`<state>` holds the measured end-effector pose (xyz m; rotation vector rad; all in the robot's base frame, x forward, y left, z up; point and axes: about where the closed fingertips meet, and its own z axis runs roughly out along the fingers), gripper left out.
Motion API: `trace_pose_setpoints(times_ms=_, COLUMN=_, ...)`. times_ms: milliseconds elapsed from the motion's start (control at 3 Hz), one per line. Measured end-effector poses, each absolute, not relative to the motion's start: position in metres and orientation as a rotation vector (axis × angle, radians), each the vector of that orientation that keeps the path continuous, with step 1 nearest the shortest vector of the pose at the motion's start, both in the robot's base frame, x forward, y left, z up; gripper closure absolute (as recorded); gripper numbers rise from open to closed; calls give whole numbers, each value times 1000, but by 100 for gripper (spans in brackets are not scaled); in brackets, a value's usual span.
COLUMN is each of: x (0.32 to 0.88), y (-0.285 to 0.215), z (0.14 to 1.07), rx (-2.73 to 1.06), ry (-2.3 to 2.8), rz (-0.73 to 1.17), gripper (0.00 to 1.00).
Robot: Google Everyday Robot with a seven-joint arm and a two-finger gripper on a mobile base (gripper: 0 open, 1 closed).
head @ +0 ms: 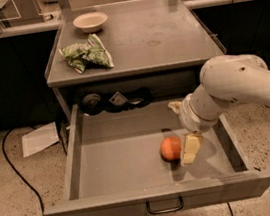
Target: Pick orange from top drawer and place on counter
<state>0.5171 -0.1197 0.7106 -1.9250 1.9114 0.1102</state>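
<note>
The orange (pixel 169 148) lies on the floor of the open top drawer (pixel 121 152), right of its middle and about midway between back and front. My gripper (pixel 189 150) reaches down into the drawer from the right on the white arm (pixel 233 90). It sits above and to the right of the orange, low over the drawer floor. The counter (pixel 164 35) is the grey cabinet top above the drawer.
A beige bowl (pixel 90 21) stands at the counter's back left, and a green-and-white snack bag (pixel 86 54) lies in front of it. Dark items (pixel 116 100) sit at the drawer's back. The drawer's loop handle (pixel 165 206) faces front. Paper (pixel 41 139) and a cable (pixel 20 183) lie on the floor at left.
</note>
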Motion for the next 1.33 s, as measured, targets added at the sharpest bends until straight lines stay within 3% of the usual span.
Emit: trace_pose_setpoints(times_ms=1333, x=514, y=-94, z=627, rx=-1981, ry=1899, rz=275, gripper=0)
